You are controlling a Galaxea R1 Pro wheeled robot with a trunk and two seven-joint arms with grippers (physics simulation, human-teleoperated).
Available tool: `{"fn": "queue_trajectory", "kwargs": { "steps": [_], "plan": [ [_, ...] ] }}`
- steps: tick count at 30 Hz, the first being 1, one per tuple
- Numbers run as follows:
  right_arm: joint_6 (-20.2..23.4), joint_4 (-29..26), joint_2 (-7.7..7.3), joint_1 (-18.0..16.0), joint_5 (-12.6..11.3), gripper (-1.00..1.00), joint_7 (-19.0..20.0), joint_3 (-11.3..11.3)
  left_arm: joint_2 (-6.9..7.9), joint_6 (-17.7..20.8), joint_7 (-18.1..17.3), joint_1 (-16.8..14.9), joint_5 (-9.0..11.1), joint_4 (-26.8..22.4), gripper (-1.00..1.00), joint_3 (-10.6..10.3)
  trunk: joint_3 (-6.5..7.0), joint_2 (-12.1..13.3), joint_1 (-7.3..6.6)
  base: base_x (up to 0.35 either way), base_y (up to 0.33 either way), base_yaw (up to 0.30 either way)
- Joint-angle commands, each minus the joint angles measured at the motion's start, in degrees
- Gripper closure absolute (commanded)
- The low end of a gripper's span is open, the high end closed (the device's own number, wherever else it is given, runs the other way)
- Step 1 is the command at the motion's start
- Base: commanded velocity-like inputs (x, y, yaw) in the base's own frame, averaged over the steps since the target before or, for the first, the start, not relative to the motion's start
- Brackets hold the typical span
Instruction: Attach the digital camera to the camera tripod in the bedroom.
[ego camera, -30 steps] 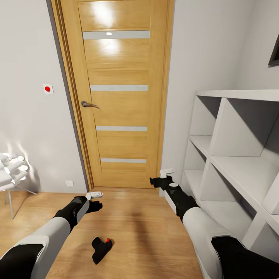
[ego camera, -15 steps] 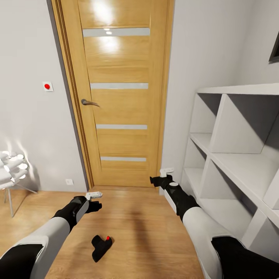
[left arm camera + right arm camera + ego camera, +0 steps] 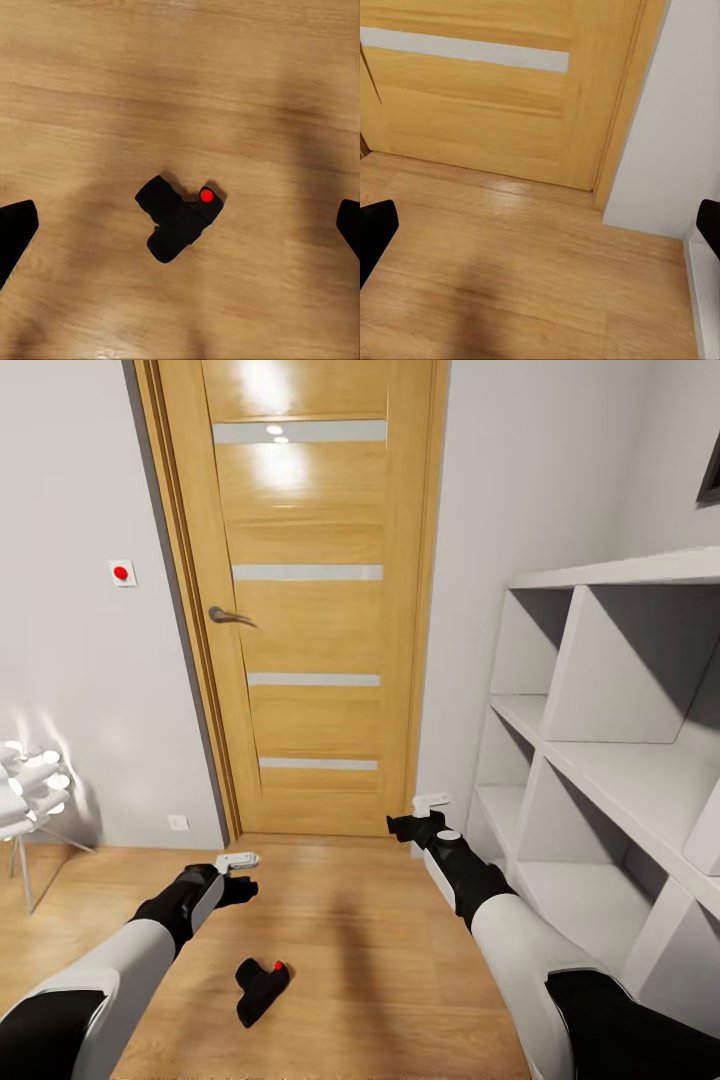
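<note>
Head view, camera: black camera (image 3: 262,990) with a red button lies on the wood floor (image 3: 340,950), near and slightly right of the left gripper, touching neither arm.
Head view, left gripper: left gripper (image 3: 238,861) hangs over the floor just beyond the camera, holding nothing; how wide its jaws stand cannot be told from here.
Head view, right gripper: right gripper (image 3: 430,801) is held out toward the door's foot, well apart from the camera, holding nothing.
Head view, room: oak door (image 3: 305,600) with frosted strips straight ahead in a pale grey wall (image 3: 80,690); a red button plate (image 3: 122,573) left of the door; a white lamp (image 3: 28,785) at the far left.
Head view, shelves: white cube shelves (image 3: 600,760) on the right; the compartments that show hold nothing.
Left wrist view, camera: camera (image 3: 178,217) lies on the floor (image 3: 180,90) between the two fingertips (image 3: 15,232), red button up, untouched.
Left wrist view, jaws: spread wide, the dark tips at opposite edges of the picture.
Right wrist view, jaws: fingertips (image 3: 375,229) likewise far apart, nothing between them.
Right wrist view, ground: floor (image 3: 525,262), the door's (image 3: 487,97) lower part with one frosted strip, and a wall corner (image 3: 667,150).
</note>
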Motion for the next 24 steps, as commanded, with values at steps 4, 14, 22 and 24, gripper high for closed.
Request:
{"fn": "queue_trajectory", "kwargs": {
  "steps": [4, 14, 22, 24],
  "plan": [
    [0.4, -0.1, 0.01, 0.0, 0.6, -1.0, 0.1, 0.0, 0.27, 0.2, 0.4, 0.0, 0.5, -1.9, -1.0, 0.0, -0.78, -1.6, 0.87, 0.0, 0.0, 0.0],
    [0.3, 0.0, 0.01, 0.0, 0.6, -1.0, 0.1, 0.0, 2.09, 0.0, 0.2, 0.1, 0.4, -6.1, -1.0, -0.2, -2.58, -5.7, 3.07, 0.0, 0.0, 0.0],
    [0.3, 0.0, 0.01, 0.0, 0.6, -1.0, 0.0, 0.1, 2.43, -0.1, 0.2, 0.1, 0.3, -5.3, -1.0, -0.3, -4.01, -8.9, 4.83, 0.0, 0.0, 0.0],
    [0.3, 0.0, 0.01, 0.0, 0.6, -1.0, 0.0, 0.1, 2.58, -0.1, 0.2, 0.1, 0.3, -5.1, -1.0, -0.3, -4.37, -9.7, 5.27, 0.0, 0.0, 0.0]
  ]
}}
